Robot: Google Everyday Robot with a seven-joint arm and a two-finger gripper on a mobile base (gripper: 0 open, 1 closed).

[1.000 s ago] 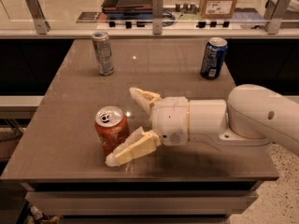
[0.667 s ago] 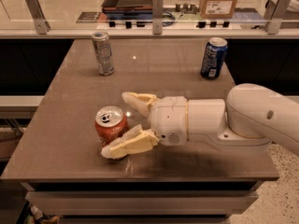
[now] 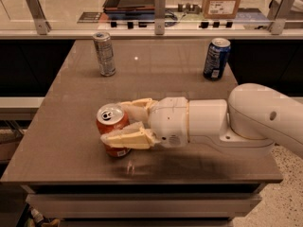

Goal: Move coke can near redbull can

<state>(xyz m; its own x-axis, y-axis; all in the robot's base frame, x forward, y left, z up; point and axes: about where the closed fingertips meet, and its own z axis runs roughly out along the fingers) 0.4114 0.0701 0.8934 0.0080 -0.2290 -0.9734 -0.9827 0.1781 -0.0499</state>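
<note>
Over the last second the gripper [image 3: 113, 125] has drawn its fingers [image 3: 129, 138] in from a wide spread, and they are now closing around the coke can [image 3: 110, 117], not yet gripping it, one on each side. The can sits on the bench [image 3: 57, 108], well apart from the redbull can [image 3: 104, 53] and nearer the front edge. With the grasp not yet made, what remains is closing on the can and carrying it toward the redbull can.
</note>
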